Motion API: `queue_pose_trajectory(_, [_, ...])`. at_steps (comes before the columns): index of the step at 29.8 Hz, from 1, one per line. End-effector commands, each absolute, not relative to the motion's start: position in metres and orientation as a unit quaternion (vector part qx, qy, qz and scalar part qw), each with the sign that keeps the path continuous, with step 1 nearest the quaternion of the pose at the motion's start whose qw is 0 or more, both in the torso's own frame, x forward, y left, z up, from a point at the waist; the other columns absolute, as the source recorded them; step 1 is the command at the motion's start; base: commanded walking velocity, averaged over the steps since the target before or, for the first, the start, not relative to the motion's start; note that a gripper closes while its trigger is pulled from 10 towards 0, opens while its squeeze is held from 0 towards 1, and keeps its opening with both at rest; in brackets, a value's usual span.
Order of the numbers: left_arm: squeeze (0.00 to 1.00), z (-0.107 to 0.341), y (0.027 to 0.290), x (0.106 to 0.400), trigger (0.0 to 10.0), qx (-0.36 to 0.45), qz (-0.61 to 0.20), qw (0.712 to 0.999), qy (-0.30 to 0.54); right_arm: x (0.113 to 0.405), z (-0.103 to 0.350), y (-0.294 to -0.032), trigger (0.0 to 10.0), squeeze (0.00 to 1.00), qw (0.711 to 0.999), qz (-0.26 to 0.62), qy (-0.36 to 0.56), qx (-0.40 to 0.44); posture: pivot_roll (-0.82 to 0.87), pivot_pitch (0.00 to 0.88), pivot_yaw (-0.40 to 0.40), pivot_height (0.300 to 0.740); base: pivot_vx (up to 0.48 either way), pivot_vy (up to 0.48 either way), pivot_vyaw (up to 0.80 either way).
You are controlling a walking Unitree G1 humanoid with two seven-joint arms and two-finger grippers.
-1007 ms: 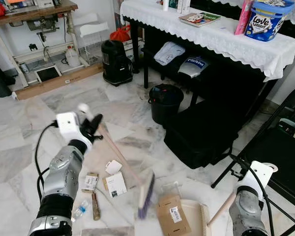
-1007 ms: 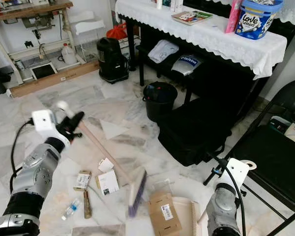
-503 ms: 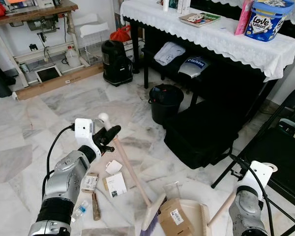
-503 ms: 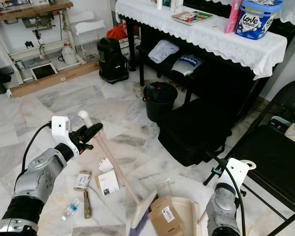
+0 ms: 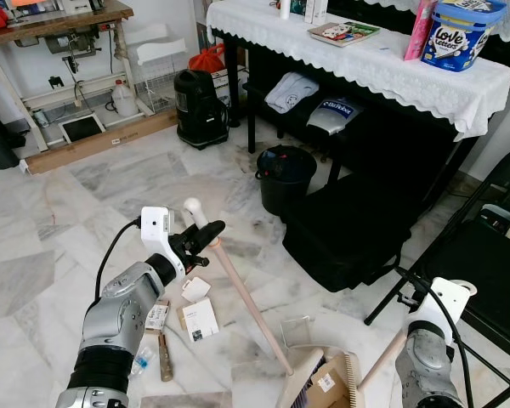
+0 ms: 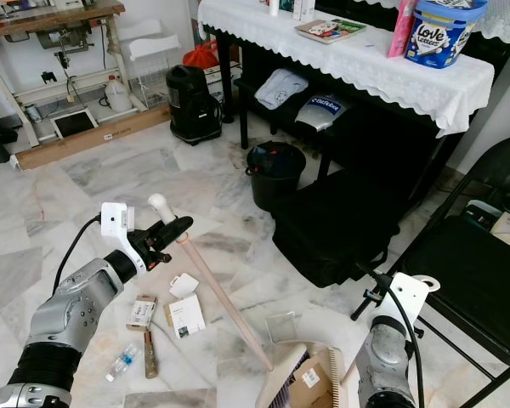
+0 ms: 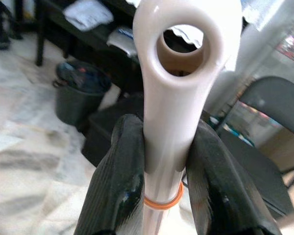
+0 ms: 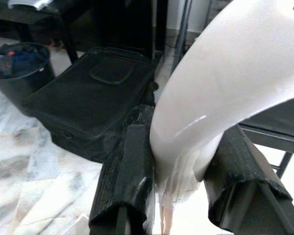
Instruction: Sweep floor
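Broom (image 5: 246, 302) head has swept right since the earlier frame, now pressed against the cardboard box (image 5: 330, 384) in the dustpan (image 5: 350, 378); box sits deeper in the pan. Left gripper (image 7: 165, 161) is clamped on the broom handle just below its hanging loop, shaft slanting down to the near right. Right gripper (image 8: 179, 171) is closed around the pale dustpan handle (image 5: 382, 361), near right. Small boxes (image 5: 157, 314), card (image 5: 201, 320) and plastic bottle (image 5: 140, 360) lie on the marble floor (image 5: 110, 178), near left.
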State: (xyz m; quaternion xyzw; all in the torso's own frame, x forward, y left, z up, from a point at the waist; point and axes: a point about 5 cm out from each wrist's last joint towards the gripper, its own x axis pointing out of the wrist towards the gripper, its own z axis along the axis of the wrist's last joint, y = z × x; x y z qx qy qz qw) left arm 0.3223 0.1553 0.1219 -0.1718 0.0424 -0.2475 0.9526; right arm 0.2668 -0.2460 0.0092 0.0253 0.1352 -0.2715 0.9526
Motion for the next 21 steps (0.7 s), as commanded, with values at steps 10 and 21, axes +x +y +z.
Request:
queue_pose_trajectory(10, [0.0, 0.157, 0.17, 0.337, 10.0, -0.158, -0.152, 0.974, -0.06, 0.28, 0.022, -0.227, 10.0, 0.0, 0.972, -0.206, 0.081, 0.073, -0.07, 0.0, 0.004, 0.74, 0.0, 0.0, 0.0])
queue_pose_trajectory(21, [0.0, 0.154, 0.17, 0.337, 10.0, -0.159, -0.133, 0.976, -0.07, 0.278, 0.031, -0.231, 10.0, 0.0, 0.977, -0.19, 0.038, 0.092, -0.08, 0.0, -0.001, 0.74, 0.0, 0.0, 0.0])
